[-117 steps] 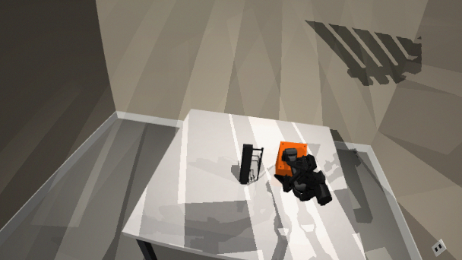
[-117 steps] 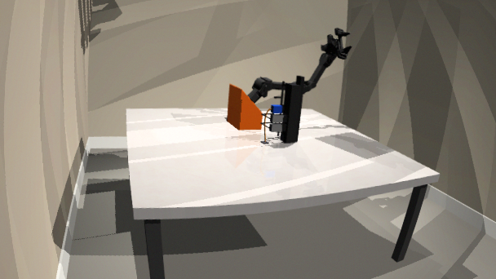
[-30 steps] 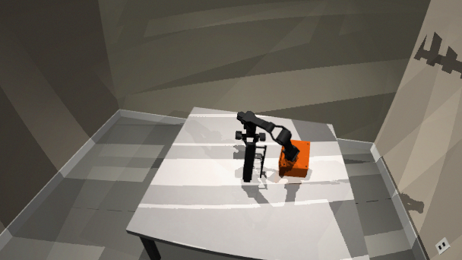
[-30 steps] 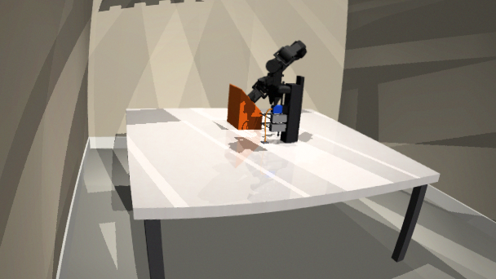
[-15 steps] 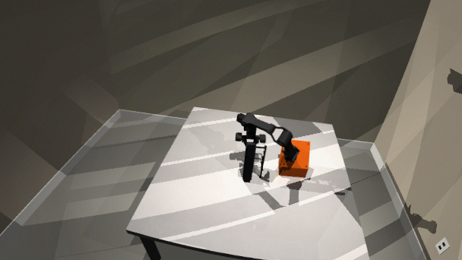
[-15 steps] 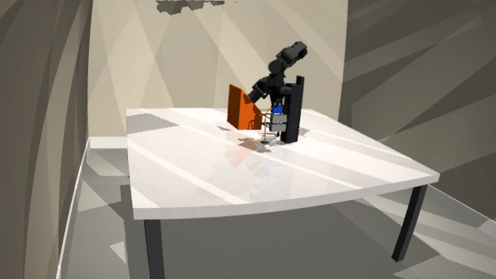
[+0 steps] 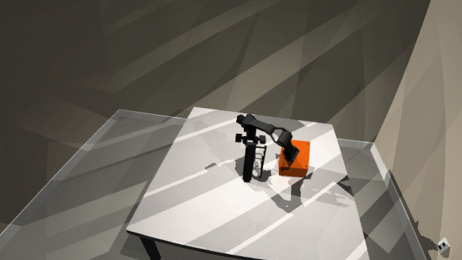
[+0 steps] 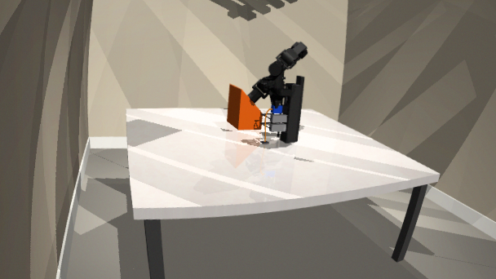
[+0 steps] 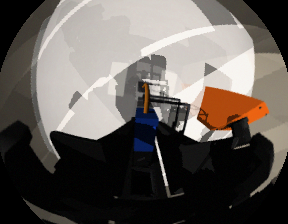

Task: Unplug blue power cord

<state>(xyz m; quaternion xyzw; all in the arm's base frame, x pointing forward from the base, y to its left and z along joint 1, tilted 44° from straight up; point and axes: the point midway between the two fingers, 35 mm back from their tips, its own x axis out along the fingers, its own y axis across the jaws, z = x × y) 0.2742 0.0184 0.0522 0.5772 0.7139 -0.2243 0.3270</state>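
In the wrist view the gripper (image 9: 149, 137) is clamped on the blue plug (image 9: 145, 131). Beyond it the plug sits in the upright black power strip (image 8: 294, 109) on the white table (image 8: 204, 181); behind stands the orange box (image 8: 241, 108).

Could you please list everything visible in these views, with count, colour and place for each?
table: one, white top with dark legs, centre of the room.
power strip: one, black, standing upright on the table.
blue plug: one, on the strip's upper part, between the gripper's fingers.
grey plugs: two, below the blue one.
orange cord: one, thin, running down to the table.
orange box: one, beside the strip.
wall socket: one, white, low on the wall.
arm: one, black.
gripper: one, closing on the blue plug.
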